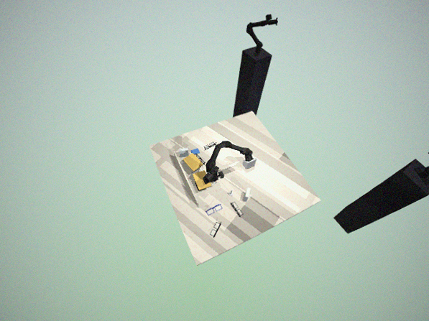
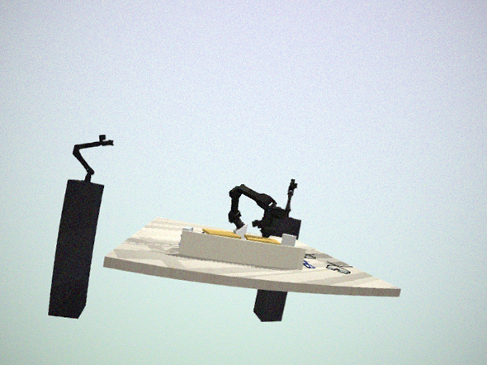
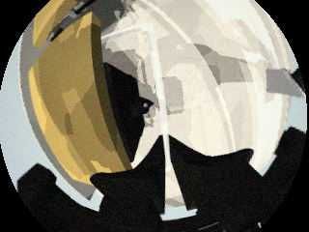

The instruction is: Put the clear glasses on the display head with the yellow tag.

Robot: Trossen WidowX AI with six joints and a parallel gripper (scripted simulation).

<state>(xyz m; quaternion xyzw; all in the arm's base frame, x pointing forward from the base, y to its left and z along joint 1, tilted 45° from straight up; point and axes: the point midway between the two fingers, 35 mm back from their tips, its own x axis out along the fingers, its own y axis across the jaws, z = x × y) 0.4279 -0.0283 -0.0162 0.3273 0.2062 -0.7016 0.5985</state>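
Gripper (image 1: 208,179) (image 2: 240,226) (image 3: 164,137), one: narrow, closed on the clear glasses (image 3: 159,87), whose pale frame rises between the fingertips beside the nearer display head (image 1: 202,181) (image 2: 262,239) (image 3: 68,97). Seating: not done, as I judge it; contact with nose or ears I cannot tell.

Handling, advised: I should square the frame to the face, keep both temples level and spread around the sides, bring the bridge over the nose, then lower gently until the temples catch behind the ears. Release only once it sits straight, opening slowly and backing off along the frame's line. A crooked approach could snag one temple.

Tag, yellow: not made out; the nearer head is my presumed target.

Neighbour: other display head (image 1: 192,162) (image 2: 221,233) (image 3: 45,19), close alongside, black glasses (image 1: 198,156) at its front; no sideways sweep.

Panel (image 1: 186,180) (image 2: 239,253), one, long: behind both heads, limiting overreach.

Blue glasses (image 1: 213,209) (image 2: 308,264): on the table, apart from the work.
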